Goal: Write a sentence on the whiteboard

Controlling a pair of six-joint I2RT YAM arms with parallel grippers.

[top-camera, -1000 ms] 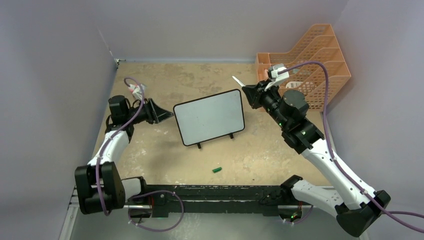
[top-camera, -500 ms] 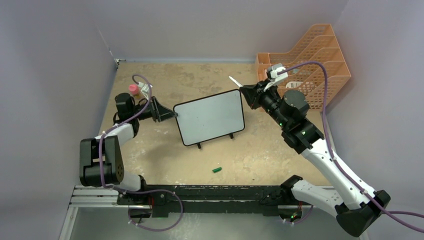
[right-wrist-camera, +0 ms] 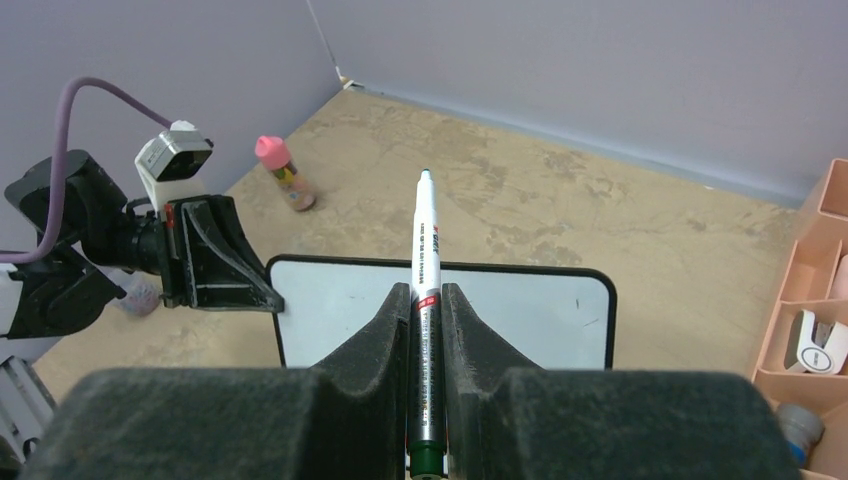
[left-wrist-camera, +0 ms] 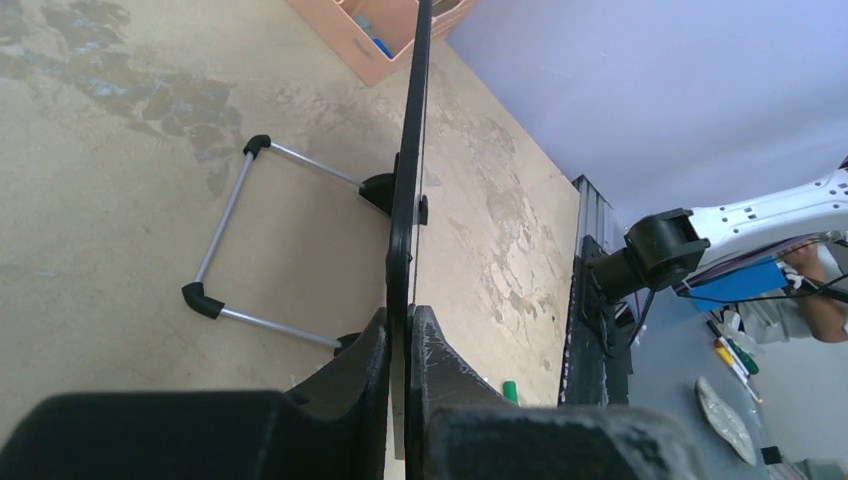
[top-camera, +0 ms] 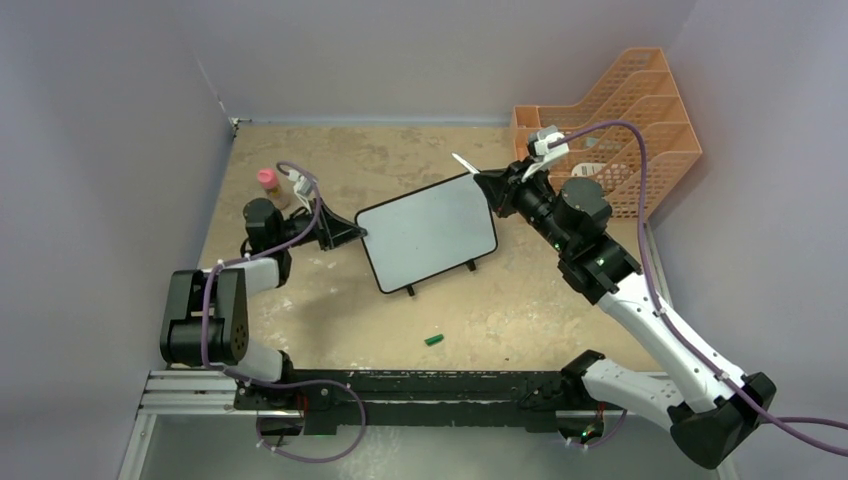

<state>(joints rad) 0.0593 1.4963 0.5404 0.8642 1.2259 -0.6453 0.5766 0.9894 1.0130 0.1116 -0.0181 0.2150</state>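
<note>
Left wrist: whiteboard (left-wrist-camera: 408,200) edge-on, face hidden, tight in left gripper (left-wrist-camera: 400,318); marker (right-wrist-camera: 425,260) tight in right gripper (right-wrist-camera: 427,292)

1. The marker (right-wrist-camera: 424,290) has a line of dark print and red bands along its white barrel; the letters are too small to read.
2. The pink-capped bottle (right-wrist-camera: 291,186) bears a coloured label, equally illegible.

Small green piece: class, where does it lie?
In the top view, the small green piece lies alone near centre, between the whiteboard and the arms' base rail.
</note>
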